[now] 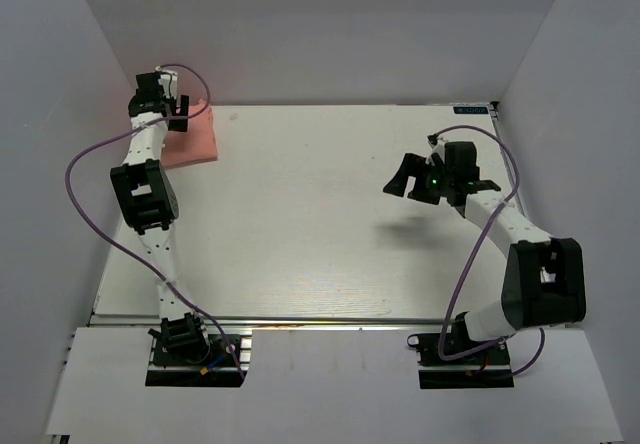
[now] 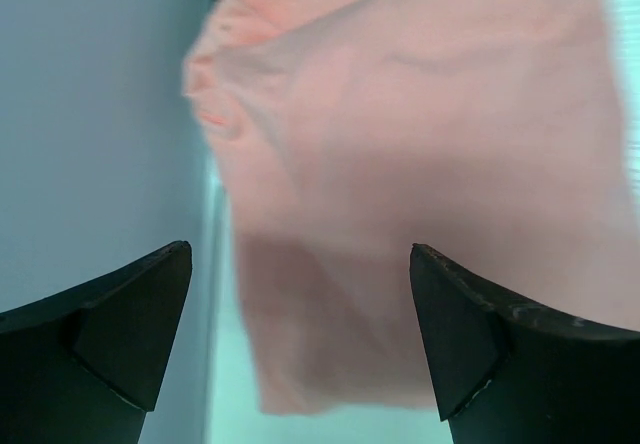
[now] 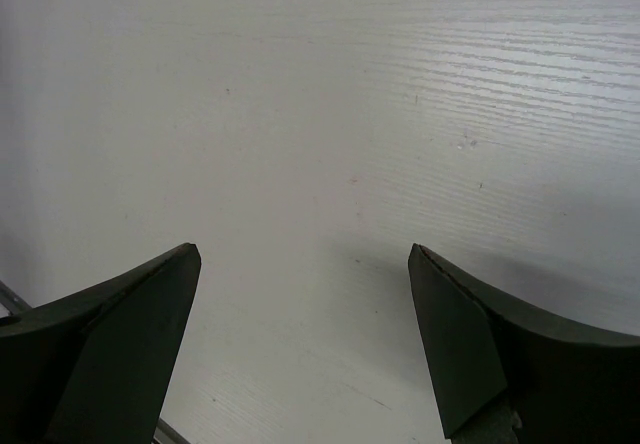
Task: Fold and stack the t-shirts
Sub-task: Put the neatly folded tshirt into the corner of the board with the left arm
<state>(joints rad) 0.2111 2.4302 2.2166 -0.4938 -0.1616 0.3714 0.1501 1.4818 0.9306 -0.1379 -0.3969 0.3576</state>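
The table (image 1: 320, 224) is a white rectangular board with a faint streaked grain and a few tiny dark specks, edged along its near side by a pale metal rail (image 1: 330, 319). The only thing lying on it is a salmon-pink t-shirt (image 1: 195, 144), gathered into a compact, roughly rectangular bundle in the far-left corner. The cloth rests flat on the board with soft creases, its left edge close to the table's left side.

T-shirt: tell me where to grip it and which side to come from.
Grip the t-shirt by its edge facing the table's middle, probably from above with the open left gripper: it lies flat in the far-left corner, and the wall crowds its other side.
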